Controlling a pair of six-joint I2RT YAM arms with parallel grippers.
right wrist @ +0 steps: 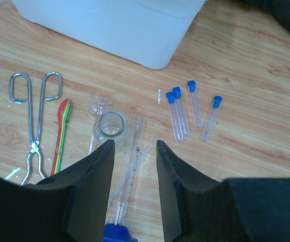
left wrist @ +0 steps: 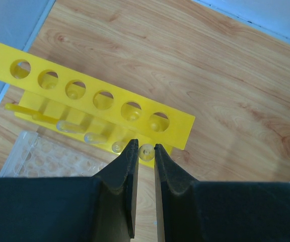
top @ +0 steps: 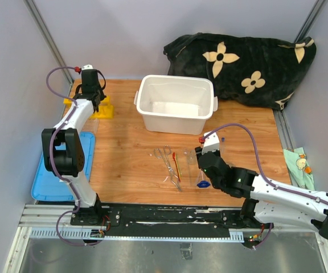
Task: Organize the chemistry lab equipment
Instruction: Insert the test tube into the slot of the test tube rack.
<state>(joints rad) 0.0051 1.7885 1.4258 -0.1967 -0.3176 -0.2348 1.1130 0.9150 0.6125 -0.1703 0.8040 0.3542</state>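
Observation:
The yellow holed tube rack (left wrist: 92, 93) stands at the back left of the table, and several clear tubes stick out along its near side. My left gripper (left wrist: 144, 146) is shut on the round end of the last clear tube (left wrist: 146, 152). My right gripper (right wrist: 134, 143) hangs open over the blue-based glass piece (right wrist: 132, 171), which lies flat between the fingers. Just ahead stand a clear beaker (right wrist: 111, 128) and a smaller glass (right wrist: 98, 107). The metal tweezers (right wrist: 34, 126) and the thin red-orange tool (right wrist: 62, 133) lie to the left. Several blue-capped tubes (right wrist: 195, 106) lie to the right.
A white plastic bin (top: 175, 105) sits open at the back centre, with a black flower-patterned blanket (top: 249, 62) behind it to the right. A blue lid (top: 61, 170) lies at the left edge. A clear plastic tray (left wrist: 39, 156) lies beside the rack.

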